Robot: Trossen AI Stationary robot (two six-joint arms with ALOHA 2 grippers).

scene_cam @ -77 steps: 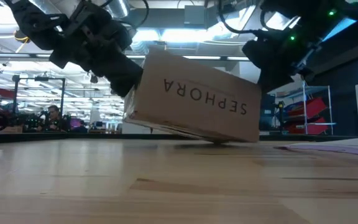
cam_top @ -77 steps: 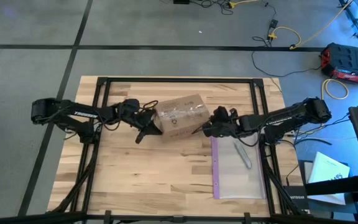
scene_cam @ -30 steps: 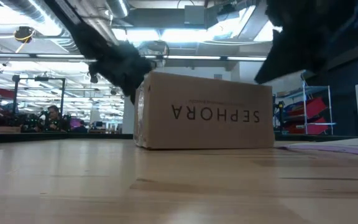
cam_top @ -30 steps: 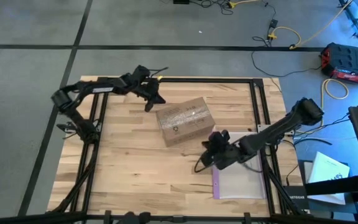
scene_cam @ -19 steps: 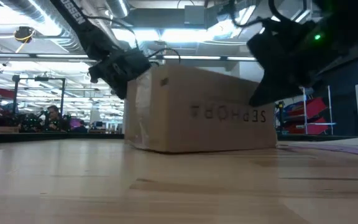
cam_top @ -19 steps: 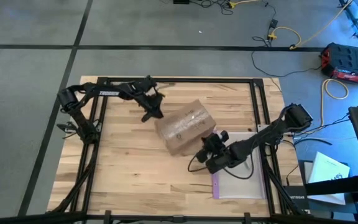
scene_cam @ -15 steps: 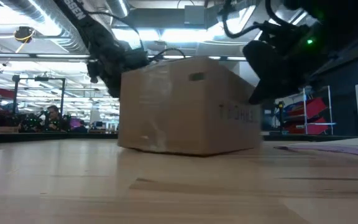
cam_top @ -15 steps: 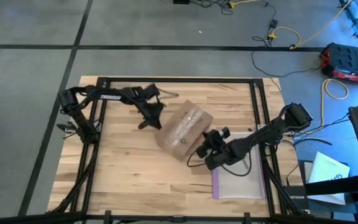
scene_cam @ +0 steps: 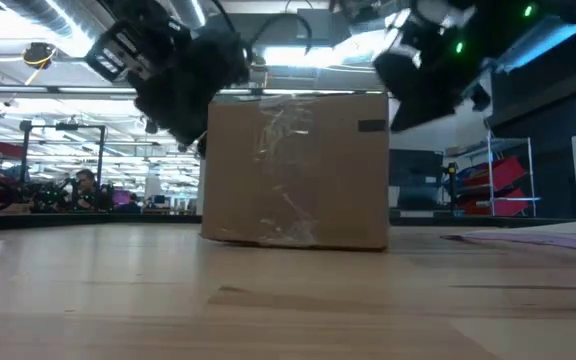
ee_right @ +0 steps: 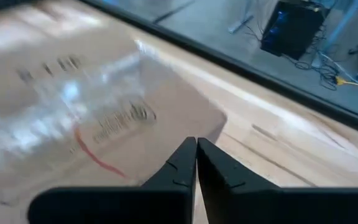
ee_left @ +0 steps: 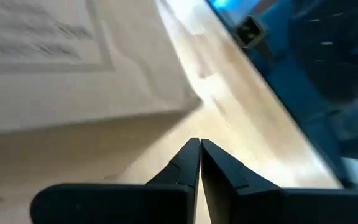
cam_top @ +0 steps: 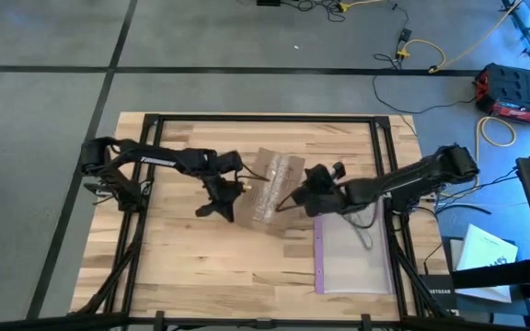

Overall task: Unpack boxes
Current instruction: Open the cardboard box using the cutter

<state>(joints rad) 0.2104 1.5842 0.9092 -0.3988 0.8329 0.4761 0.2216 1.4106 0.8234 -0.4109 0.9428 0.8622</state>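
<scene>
Both tools, left (cam_top: 217, 210) and right (cam_top: 294, 197), are clenched empty, flanking the box (cam_top: 271, 186).

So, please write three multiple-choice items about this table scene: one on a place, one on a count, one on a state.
1. Where does the clear plastic bag lie?
A. On the box
B. On the table, on the right arm's side
C. On the floor

2. How many boxes are on the table?
A. One
B. Two
C. Three

3. How are the left gripper's fingers?
A. Wide open
B. Holding a tool
C. Shut, empty

Answers:
1 B: the high view shows it flat beside the right arm.
2 A: only one box shows.
3 C: the left wrist view shows the tips together, nothing between.
</scene>
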